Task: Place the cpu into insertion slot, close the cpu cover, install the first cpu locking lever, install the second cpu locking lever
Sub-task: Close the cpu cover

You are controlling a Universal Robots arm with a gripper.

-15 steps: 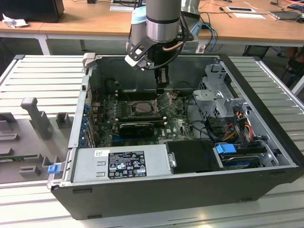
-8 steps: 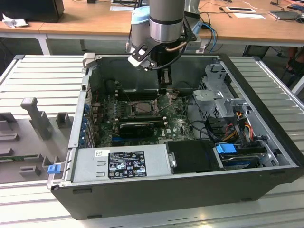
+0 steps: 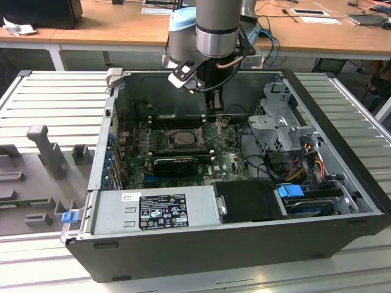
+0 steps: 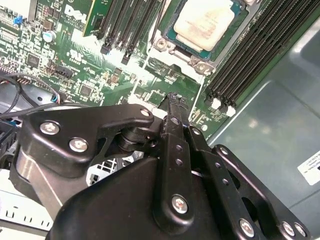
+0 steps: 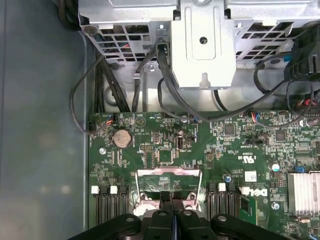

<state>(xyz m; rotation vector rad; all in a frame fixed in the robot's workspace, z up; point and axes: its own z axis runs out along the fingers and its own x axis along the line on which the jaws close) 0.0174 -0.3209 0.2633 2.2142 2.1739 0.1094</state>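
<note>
Fingers (image 4: 175, 107) pressed together, tips low over the board (image 4: 125, 75). Rows of memory slots (image 4: 250, 60) stand on both sides of the socket (image 4: 165, 44) just beside the tips. Opposite the socket, past the board edge: drive cage (image 5: 202, 45), loose cables (image 5: 165, 75) hanging before it. Bare case floor (image 5: 40, 125) alongside the fingers lies free.

A ribbed grey metal surface (image 3: 55, 97) spreads across the exterior view, with grey moulded fixtures (image 3: 46, 149) at that view's left. Behind it stand wooden desks (image 3: 110, 30) on white legs (image 3: 57, 58), carrying sheets of paper (image 3: 321, 19), a crumpled white scrap (image 3: 15, 27) and a black box (image 3: 43, 12). The light is even.
</note>
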